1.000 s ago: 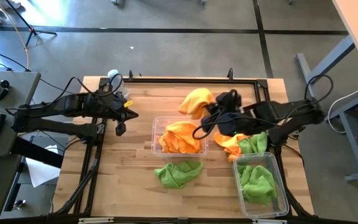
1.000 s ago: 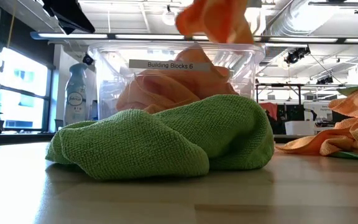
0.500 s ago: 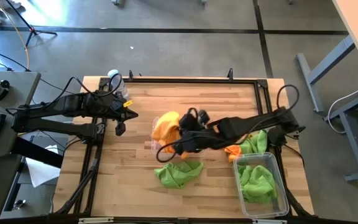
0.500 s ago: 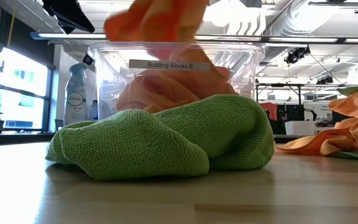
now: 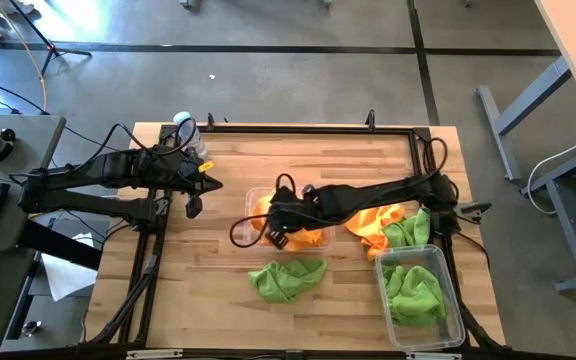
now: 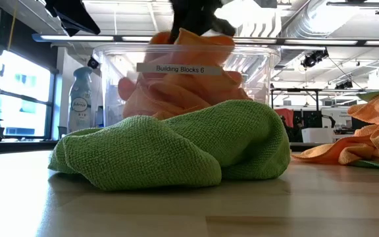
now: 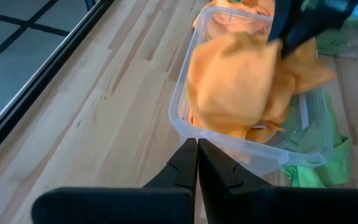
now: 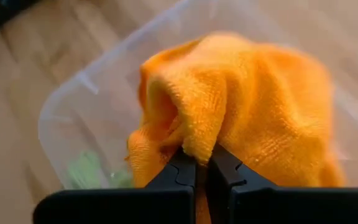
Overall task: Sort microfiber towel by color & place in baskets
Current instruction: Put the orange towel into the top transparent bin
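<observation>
Right arm stretched long from the table's right edge toward the centre, wrist tipped down, right gripper point(image 5: 280, 222) with jaws clamped on a fold of orange towel point(image 8: 241, 118). Left arm folded at the left edge, left gripper point(image 7: 197, 163) pinched closed, empty.

The big green towel point(image 6: 176, 148) hides the bottom of the clear basket point(image 6: 255, 69), and the right pincer point(image 6: 193, 20) is blurry and cut off on top.
</observation>
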{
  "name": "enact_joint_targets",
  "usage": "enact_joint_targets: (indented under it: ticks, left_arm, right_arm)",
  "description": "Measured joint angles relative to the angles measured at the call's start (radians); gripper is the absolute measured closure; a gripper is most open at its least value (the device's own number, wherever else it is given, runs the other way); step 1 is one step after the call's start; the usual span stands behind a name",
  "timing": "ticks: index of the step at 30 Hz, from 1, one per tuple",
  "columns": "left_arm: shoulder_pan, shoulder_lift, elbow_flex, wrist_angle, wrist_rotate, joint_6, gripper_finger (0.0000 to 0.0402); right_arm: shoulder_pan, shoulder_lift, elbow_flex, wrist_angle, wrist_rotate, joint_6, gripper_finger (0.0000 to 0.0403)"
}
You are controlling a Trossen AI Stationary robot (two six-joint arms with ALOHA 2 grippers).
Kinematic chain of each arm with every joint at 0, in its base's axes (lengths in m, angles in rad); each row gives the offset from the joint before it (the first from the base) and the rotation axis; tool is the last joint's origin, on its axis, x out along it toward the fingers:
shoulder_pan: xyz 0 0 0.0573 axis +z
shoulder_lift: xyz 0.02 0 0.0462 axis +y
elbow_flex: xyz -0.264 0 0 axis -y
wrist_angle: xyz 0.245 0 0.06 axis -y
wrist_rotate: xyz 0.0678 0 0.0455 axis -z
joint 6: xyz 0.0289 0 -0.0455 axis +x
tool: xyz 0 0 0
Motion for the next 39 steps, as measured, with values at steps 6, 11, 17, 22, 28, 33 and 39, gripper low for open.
enact_joint_targets:
  ticks: [6, 11, 17, 22, 28, 33, 39]
  left_arm:
    - [0.000, 0.000, 0.000, -0.021, 0.000, -0.009, 0.0401]
    - [-0.001, 0.000, 0.000, -0.023, 0.000, -0.009, 0.0401]
    - [-0.001, 0.000, 0.000, -0.023, 0.000, -0.008, 0.0401]
    - [-0.001, 0.000, 0.000, -0.023, 0.000, -0.008, 0.0401]
    - [-0.001, 0.000, 0.000, -0.023, 0.000, -0.009, 0.0401]
    - [-0.001, 0.000, 0.000, -0.023, 0.000, -0.010, 0.0401]
    - [-0.001, 0.000, 0.000, -0.023, 0.000, -0.017, 0.0401]
  right_arm:
    - [-0.009, 0.084, 0.000, -0.036, -0.096, -0.020, 0.0403]
    - [-0.025, 0.144, 0.000, -0.029, -0.175, -0.042, 0.0403]
    - [-0.071, 0.198, 0.000, 0.001, -0.290, 0.006, 0.0403]
    - [-0.093, 0.212, 0.001, 0.032, -0.336, 0.131, 0.0403]
    - [-0.107, 0.213, 0.001, 0.038, -0.363, 0.246, 0.0403]
    - [-0.110, 0.213, 0.000, 0.038, -0.329, 0.323, 0.0403]
    - [-0.110, 0.211, 0.000, 0.038, -0.281, 0.311, 0.0390]
